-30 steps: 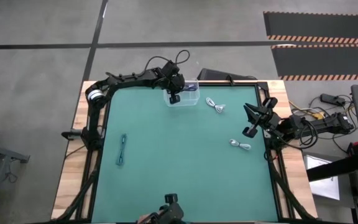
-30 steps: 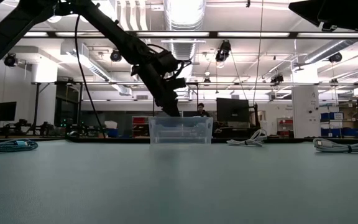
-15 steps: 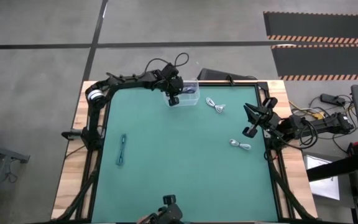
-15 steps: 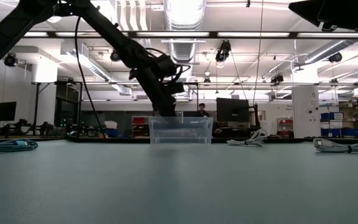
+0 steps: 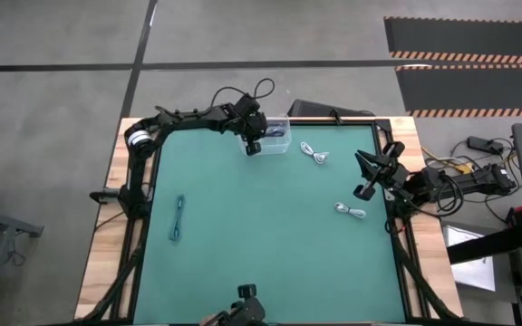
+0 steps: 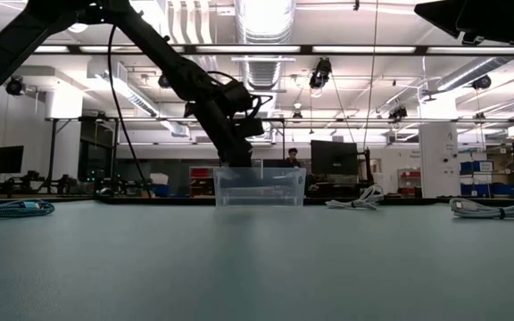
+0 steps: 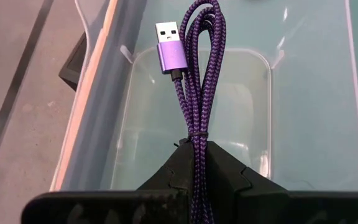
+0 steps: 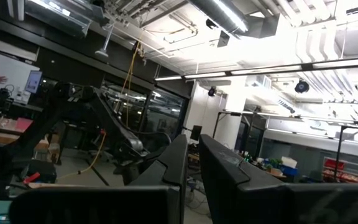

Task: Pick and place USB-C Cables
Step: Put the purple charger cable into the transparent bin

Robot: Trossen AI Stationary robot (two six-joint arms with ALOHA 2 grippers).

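Clearly the left gripper [image 7: 196, 149] pinches a purple braided cable [image 7: 194, 68] between its jaws, dangling it directly over the clear bin [image 7: 253, 124] for dropping; right gripper [image 8: 191, 162] waits, fingers nearly together.

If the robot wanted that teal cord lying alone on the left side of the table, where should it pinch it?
Probably across the middle of the teal cord, coming straight down from above. It lies flat as a long narrow bundle, so a pincer closing across its narrow width should catch all strands together.
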